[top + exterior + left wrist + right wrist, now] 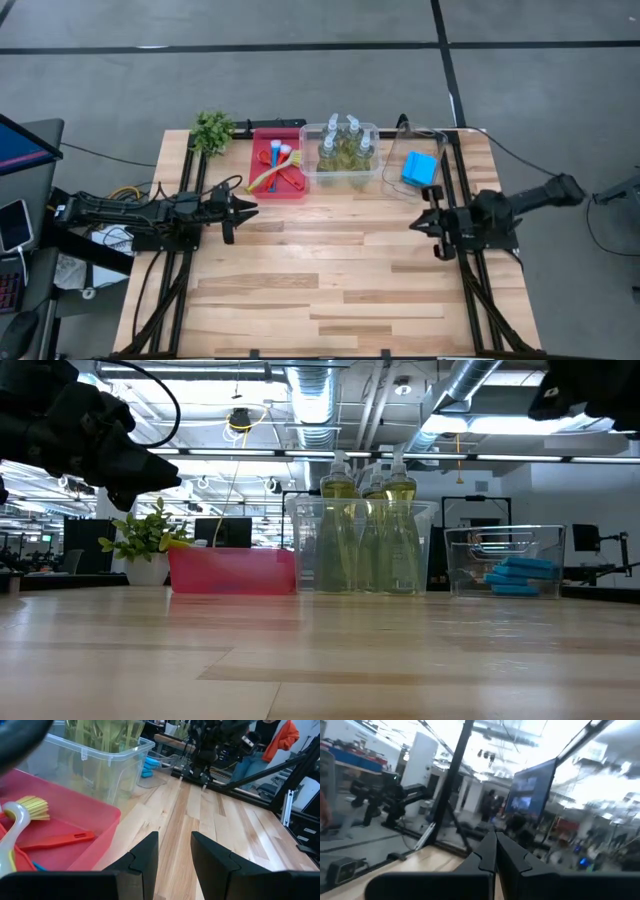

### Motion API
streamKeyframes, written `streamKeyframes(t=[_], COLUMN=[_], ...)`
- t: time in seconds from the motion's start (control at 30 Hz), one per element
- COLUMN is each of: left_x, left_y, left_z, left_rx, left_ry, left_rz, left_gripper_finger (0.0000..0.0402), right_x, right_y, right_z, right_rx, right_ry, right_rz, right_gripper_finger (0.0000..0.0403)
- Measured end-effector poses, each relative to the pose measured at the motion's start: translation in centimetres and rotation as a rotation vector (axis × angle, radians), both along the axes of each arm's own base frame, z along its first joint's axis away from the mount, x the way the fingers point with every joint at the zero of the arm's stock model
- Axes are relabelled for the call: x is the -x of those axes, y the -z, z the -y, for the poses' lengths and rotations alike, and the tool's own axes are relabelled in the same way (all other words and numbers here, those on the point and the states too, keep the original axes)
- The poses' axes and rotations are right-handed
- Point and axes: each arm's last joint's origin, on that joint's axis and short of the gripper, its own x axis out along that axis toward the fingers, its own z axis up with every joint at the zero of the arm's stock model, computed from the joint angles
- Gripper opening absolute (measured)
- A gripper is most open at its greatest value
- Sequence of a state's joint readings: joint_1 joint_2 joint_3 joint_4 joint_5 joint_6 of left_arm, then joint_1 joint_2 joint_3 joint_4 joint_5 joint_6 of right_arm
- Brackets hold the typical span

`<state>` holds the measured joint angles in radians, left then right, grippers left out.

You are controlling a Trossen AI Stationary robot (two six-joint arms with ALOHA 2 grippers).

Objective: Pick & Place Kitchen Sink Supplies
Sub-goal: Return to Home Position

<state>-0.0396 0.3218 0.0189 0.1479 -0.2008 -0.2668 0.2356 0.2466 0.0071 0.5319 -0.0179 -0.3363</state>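
Note:
Several clear bottles of yellow-green liquid (345, 145) (368, 535) stand upright in a clear bin (310, 170). Blue sponges (420, 167) (520, 574) lie stacked in a second clear bin (395, 165) to its right. Red, blue and yellow brushes (275, 165) lie in a red tray (295, 190); the left wrist view shows the yellow-bristled one (32, 807) and a red handle (62, 840). My left gripper (243, 210) (175, 851) is open, above the table just near the tray. My right gripper (420, 223) (495, 851) is shut, near the sponge bin, over the table's right side.
A small green plant (212, 130) (145, 540) stands at the far left corner beside the tray. The three containers line the far edge. Bare wood (330, 270) stretches between the arms and toward the near edge. People and equipment show in the room beyond.

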Motion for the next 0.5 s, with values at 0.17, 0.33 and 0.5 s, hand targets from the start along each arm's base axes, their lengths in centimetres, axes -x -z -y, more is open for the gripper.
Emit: streamKeyframes(t=[0.17, 0.33, 0.5], left_x=[0.0, 0.0, 0.0], left_y=[0.0, -0.1, -0.1], left_z=[0.0, 0.0, 0.0], left_rx=[0.0, 0.0, 0.001], left_ry=[0.0, 0.0, 0.0], left_rz=[0.002, 0.009, 0.01], left_gripper_finger=[0.0116, 0.0116, 0.0116], right_x=[0.3, 0.7, 0.6], right_y=[1.0, 1.8, 2.8], right_z=[1.2, 1.3, 1.5], right_rx=[-0.075, -0.14, -0.193], right_ry=[-0.106, -0.236, -0.158], right_rz=[-0.133, -0.242, -0.352], right_gripper_finger=[0.0, 0.0, 0.0])
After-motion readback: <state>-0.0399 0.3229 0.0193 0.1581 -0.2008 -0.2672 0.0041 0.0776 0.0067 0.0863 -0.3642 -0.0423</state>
